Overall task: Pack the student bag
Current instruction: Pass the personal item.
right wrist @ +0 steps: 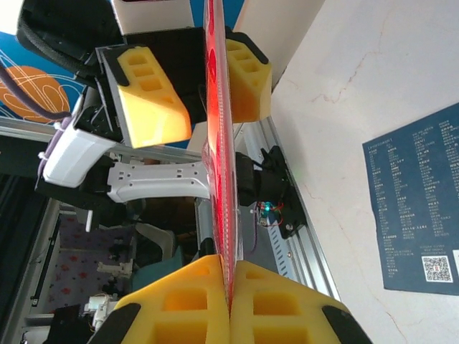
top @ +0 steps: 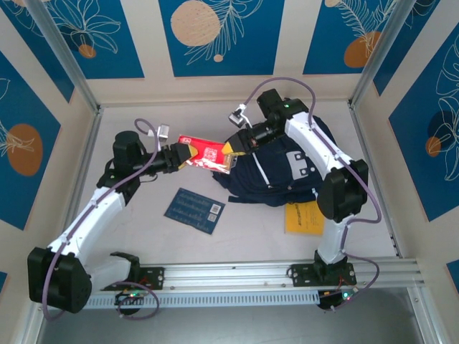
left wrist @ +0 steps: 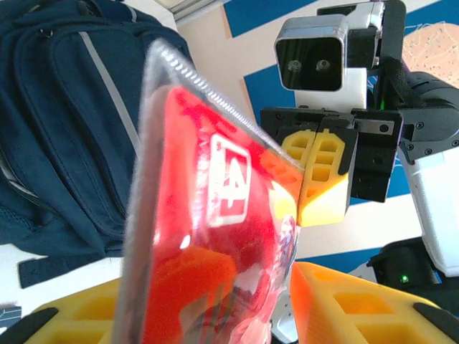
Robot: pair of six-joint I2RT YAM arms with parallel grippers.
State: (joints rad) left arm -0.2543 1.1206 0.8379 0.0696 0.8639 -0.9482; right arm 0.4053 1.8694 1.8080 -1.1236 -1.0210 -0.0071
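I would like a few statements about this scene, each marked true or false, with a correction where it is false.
1. The right gripper is shut on the flat red plastic packet. True.
2. The packet lies inside the dark navy fabric backpack. False: it is held in the air beside the backpack.
3. The left gripper is fully closed on the packet. False: one yellow finger stands apart from it.
4. A dark blue printed card lies flat on the white table. True.
5. A flat yellow booklet lies beside the backpack. True.

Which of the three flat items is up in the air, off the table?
The red packet, held in the air by the right gripper. The dark blue card and the yellow booklet lie flat on the table.
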